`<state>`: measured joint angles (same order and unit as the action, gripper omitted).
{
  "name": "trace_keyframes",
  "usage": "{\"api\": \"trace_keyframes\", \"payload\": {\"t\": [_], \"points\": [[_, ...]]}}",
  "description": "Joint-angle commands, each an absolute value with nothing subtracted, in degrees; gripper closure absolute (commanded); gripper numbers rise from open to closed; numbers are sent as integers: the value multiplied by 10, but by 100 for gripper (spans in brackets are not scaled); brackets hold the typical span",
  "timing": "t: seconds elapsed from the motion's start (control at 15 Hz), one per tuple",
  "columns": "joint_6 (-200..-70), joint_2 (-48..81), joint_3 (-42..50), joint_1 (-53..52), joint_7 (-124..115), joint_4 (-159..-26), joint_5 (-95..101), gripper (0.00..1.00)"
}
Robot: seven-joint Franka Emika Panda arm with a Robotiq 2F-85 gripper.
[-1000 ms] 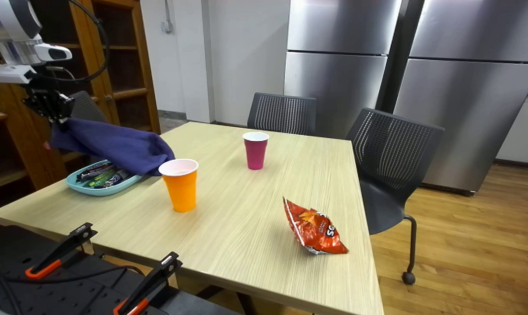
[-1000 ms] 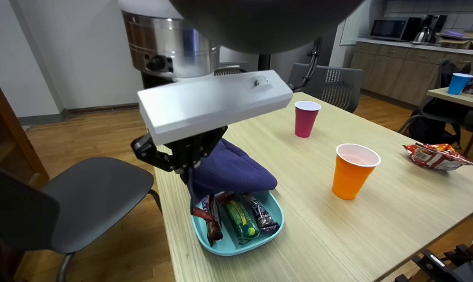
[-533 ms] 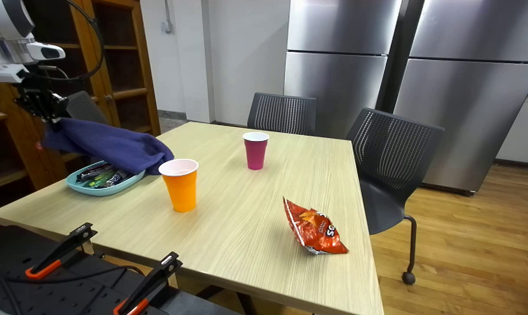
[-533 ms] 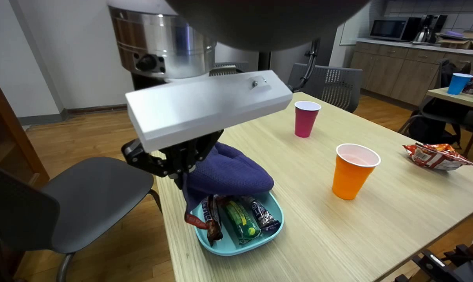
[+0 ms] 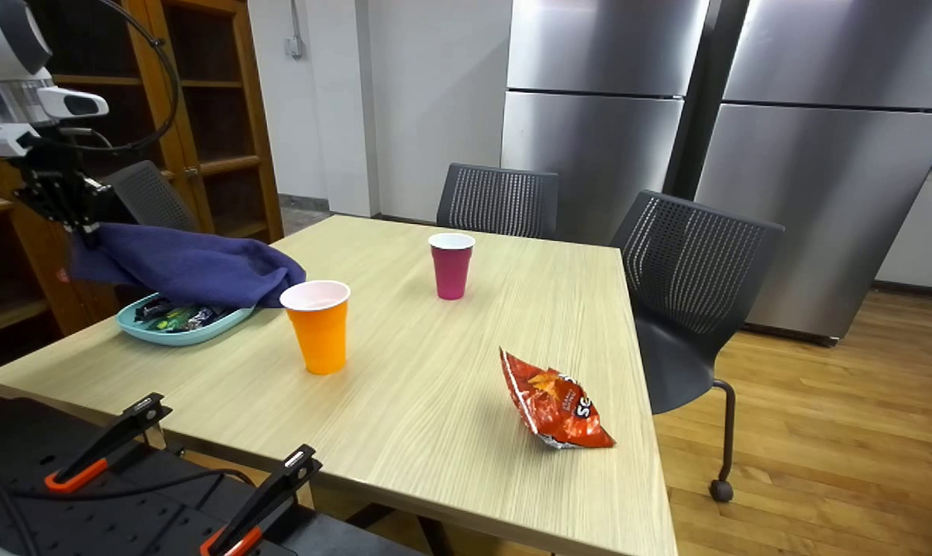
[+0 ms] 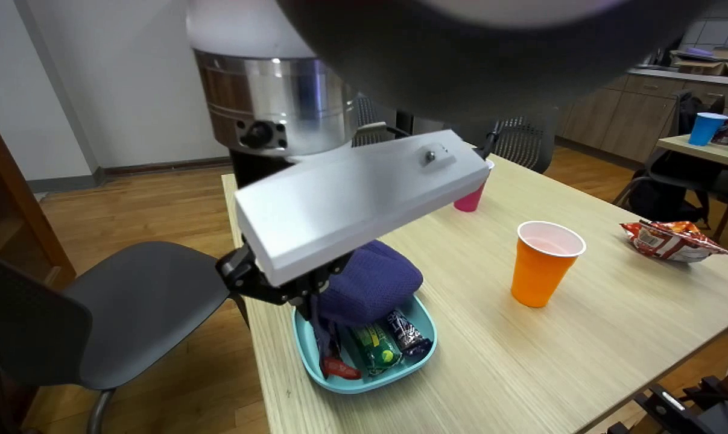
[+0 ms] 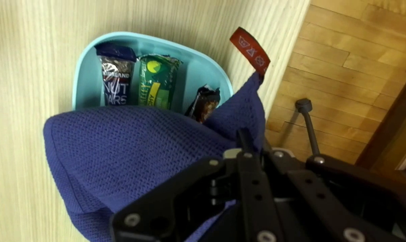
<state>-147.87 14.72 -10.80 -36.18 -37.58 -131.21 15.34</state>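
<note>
- Steel refrigerators [image 5: 597, 170], a pair, stand in the background.
- The table [image 5: 435, 432], pale and wood-grained, reaches across the foreground.
- The white bracket [image 6: 364, 199] over the gripper [image 5: 87, 233] has tilted and shifted in the last half second; in an exterior view it now hides part of the magenta cup [image 5: 452, 270].
- The gripper sits a little lower than half a second ago. Its fingers are pressed together, pinching the purple cloth [image 7: 132, 151] near a corner.
- That cloth is draped from the gripper over one side of the turquoise dish [image 7: 196, 72] and past its rim; whether its far end rests on the tabletop I cannot tell. It has sunk with the gripper, so less of the dish's contents shows in both exterior views. For the work with the cloth, this suggests more cover over the dish, the hold kept.
- The dish has stayed put on the table, near an edge.
- The red snack bag [image 5: 558, 401] lies well apart from the cloth, unmoved.
- The orange cup [image 5: 320, 332] stands upright, like the magenta one, nearer the dish.
- A dark blue bar [image 7: 117, 77], a green bar [image 7: 157, 82] and a brown bar [image 7: 204, 104] lie in the dish, partly hidden by the cloth.
- The red label [image 6: 342, 369] at the cloth's corner has dropped; in an exterior view it now overlaps the dish.
</note>
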Motion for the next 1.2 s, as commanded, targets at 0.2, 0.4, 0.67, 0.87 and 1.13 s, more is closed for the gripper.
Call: {"api": "trace_keyframes", "payload": {"t": [0.2, 0.4, 0.67, 0.87, 1.13], "points": [[-1451, 93, -134, -343, -346, -1378, 123, 99], [-1447, 67, -142, -340, -342, -1397, 117, 99], [-1410, 50, -151, -328, -334, -1406, 105, 99], [-1379, 63, -159, -315, -318, -1400, 89, 99], [-1339, 89, -167, -301, -303, -1387, 83, 99]]}}
